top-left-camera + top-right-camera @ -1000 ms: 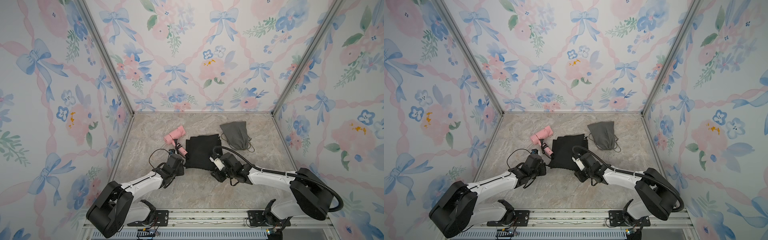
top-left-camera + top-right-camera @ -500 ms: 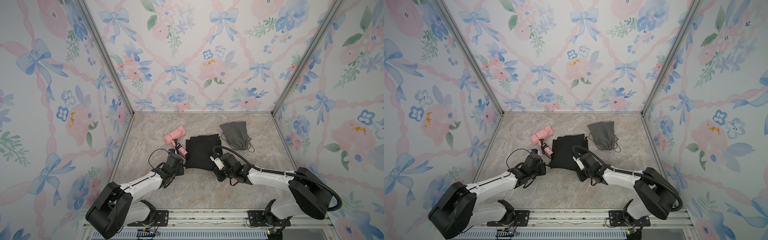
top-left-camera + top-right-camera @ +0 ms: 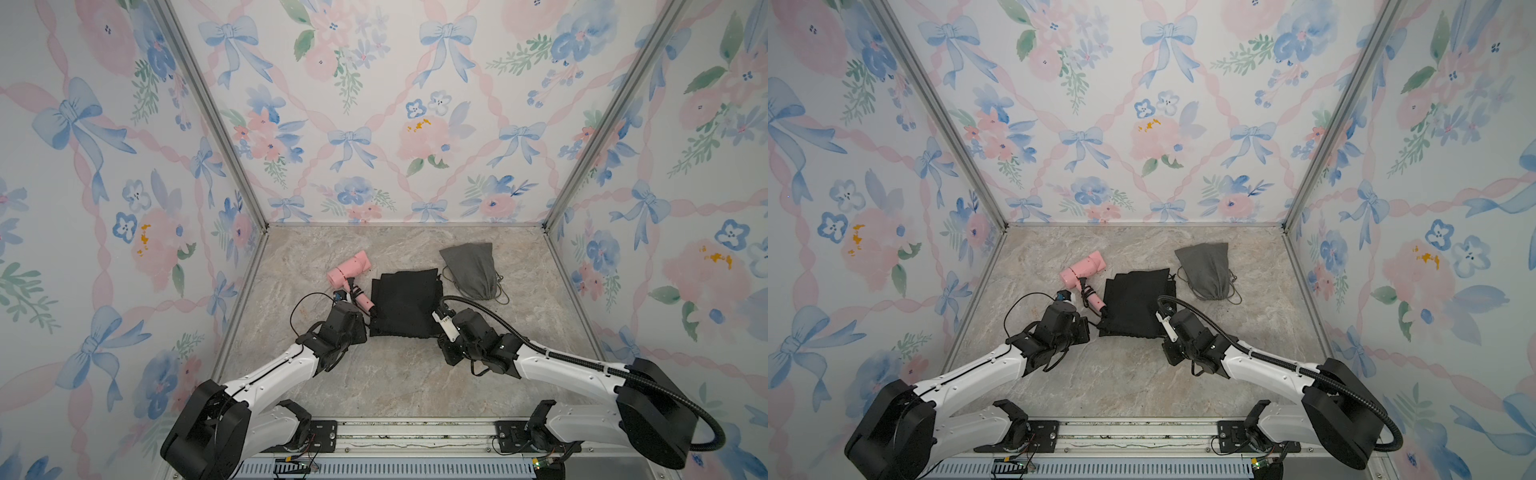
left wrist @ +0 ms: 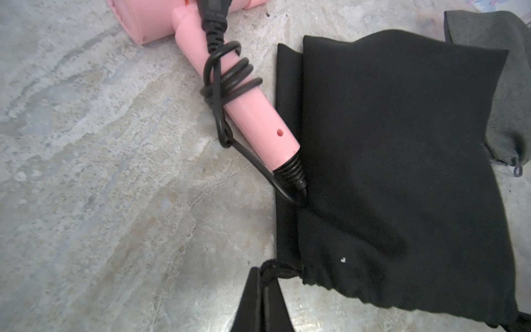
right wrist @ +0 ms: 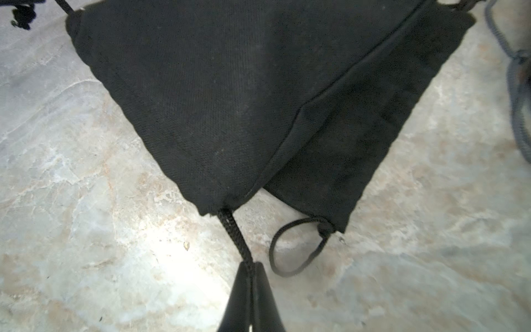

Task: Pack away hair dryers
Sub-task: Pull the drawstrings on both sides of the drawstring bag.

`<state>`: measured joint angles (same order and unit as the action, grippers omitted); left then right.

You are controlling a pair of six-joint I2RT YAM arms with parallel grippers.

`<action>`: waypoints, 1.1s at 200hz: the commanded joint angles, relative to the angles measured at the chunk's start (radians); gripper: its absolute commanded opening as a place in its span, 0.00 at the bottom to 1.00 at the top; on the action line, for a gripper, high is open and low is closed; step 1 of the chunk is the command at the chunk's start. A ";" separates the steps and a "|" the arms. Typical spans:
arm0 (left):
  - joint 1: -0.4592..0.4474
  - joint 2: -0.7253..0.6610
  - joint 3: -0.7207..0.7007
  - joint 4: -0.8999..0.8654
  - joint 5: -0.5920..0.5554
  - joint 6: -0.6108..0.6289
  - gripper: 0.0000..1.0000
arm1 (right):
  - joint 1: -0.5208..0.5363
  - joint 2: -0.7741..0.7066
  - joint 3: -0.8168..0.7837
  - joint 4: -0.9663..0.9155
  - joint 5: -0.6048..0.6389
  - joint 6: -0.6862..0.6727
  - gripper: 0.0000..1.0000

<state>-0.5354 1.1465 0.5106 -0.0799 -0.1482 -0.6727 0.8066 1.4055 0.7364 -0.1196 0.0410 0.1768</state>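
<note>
Item in hand: black pouch (image 3: 405,301), flat on the marble table (image 3: 395,382), drawstring edge nearest my bases. My left gripper (image 4: 263,277) has its jaws pressed together, pinching the drawstring loop that leaves the near left corner of the pouch mouth. My right gripper (image 5: 252,268) has its jaws pressed together on the drawstring (image 5: 234,232) that leaves the opposite corner. Step, as I judge it: getting the mouth open to take a dryer. The next move calls for parting the top layer only; pulling on string alone would likely cinch the mouth. A second black layer (image 5: 344,161) with its own cord loop lies beneath and could come up with it. Task item: pink hair dryer (image 3: 348,269), on its side just beside the pouch toward my left, handle tip touching the cloth edge, black cord (image 4: 227,77) wound round the handle. In the way: that handle and cord, a probable snag. Also present: grey pouch (image 3: 469,270), beyond the black one toward my right, bulging, contents hidden. No other dryer in view.
</note>
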 commanded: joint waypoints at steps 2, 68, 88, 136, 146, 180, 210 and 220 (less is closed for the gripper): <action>0.014 -0.022 0.062 -0.037 -0.031 0.028 0.00 | -0.013 -0.028 0.000 -0.102 0.115 0.030 0.00; 0.024 -0.003 0.363 -0.140 -0.085 0.120 0.00 | -0.236 -0.177 0.166 -0.254 0.240 0.090 0.00; 0.034 0.041 0.460 -0.149 -0.109 0.161 0.00 | -0.299 -0.175 0.237 -0.264 0.250 0.077 0.00; 0.051 0.188 0.692 -0.147 -0.094 0.237 0.00 | -0.389 -0.094 0.450 -0.258 0.233 0.035 0.00; 0.053 0.218 0.737 -0.147 -0.088 0.254 0.00 | -0.401 -0.072 0.499 -0.256 0.220 0.026 0.00; 0.063 0.280 0.880 -0.146 -0.073 0.280 0.00 | -0.446 0.004 0.672 -0.283 0.197 -0.009 0.00; 0.077 0.336 0.984 -0.147 -0.085 0.328 0.00 | -0.488 0.062 0.797 -0.286 0.183 -0.031 0.00; 0.098 0.352 1.000 -0.149 -0.089 0.343 0.00 | -0.507 0.088 0.835 -0.303 0.207 -0.045 0.00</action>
<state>-0.4889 1.4723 1.4467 -0.2417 -0.1822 -0.3927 0.3470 1.4376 1.4780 -0.3935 0.1909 0.1764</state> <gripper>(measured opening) 0.048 0.047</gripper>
